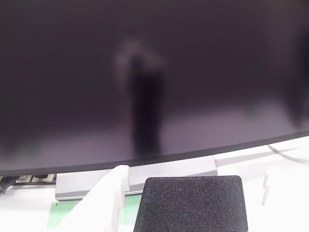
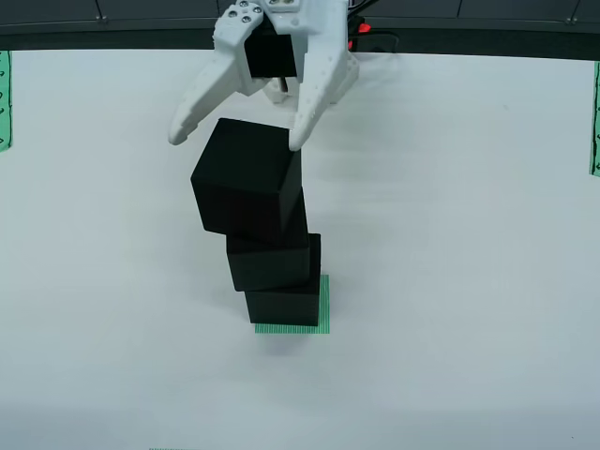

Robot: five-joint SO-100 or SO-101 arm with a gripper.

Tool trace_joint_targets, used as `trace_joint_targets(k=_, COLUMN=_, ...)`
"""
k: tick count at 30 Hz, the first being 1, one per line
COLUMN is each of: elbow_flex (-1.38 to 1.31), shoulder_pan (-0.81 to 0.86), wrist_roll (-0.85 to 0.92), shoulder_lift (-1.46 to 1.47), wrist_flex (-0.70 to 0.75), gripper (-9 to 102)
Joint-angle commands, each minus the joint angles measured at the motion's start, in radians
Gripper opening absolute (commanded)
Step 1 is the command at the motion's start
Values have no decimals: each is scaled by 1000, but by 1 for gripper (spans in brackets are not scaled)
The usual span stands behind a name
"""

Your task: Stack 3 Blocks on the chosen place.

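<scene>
Closest to the wrist camera sits the grainy top face of the top block, filling the lower middle of that view, with one white finger standing just left of it and a sliver of the other finger well off to its right. Seen from overhead, the white gripper hangs over that same cube with its fingers spread apart — the left tip is off the cube's left side in open air, and the right tip lies at the cube's upper right corner; whether it touches I cannot tell. Nothing is pinched between the fingers.

Below the gripper, three black blocks stand in one column. The top block is turned a little against the middle block, which rests on the bottom block. The bottom one stands on the green striped square, whose stripes peek out along its right and front sides. The stack stands near the middle of the white table, well away from every edge.

At the table's left and right edges run narrow green striped bands. Along the far edge stands a dark monitor on a grey base — its screen is dim and blurred.
</scene>
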State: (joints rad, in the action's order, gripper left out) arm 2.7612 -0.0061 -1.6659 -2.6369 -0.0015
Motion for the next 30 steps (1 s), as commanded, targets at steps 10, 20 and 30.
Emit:
trace_joint_targets(k=10, elbow_flex=-247, shoulder_pan=-12, wrist_roll=8, shoulder_lift=-17, wrist_flex=414, gripper=30)
trace_joint_targets(k=20, elbow_flex=-543, shoulder_pan=-54, wrist_roll=-8, shoulder_lift=-34, wrist_flex=804, gripper=15)
trace_joint_targets(k=30, elbow_flex=-644, shoulder_pan=-54, wrist_roll=-11, shoulder_lift=-63, wrist_flex=1003, gripper=4)
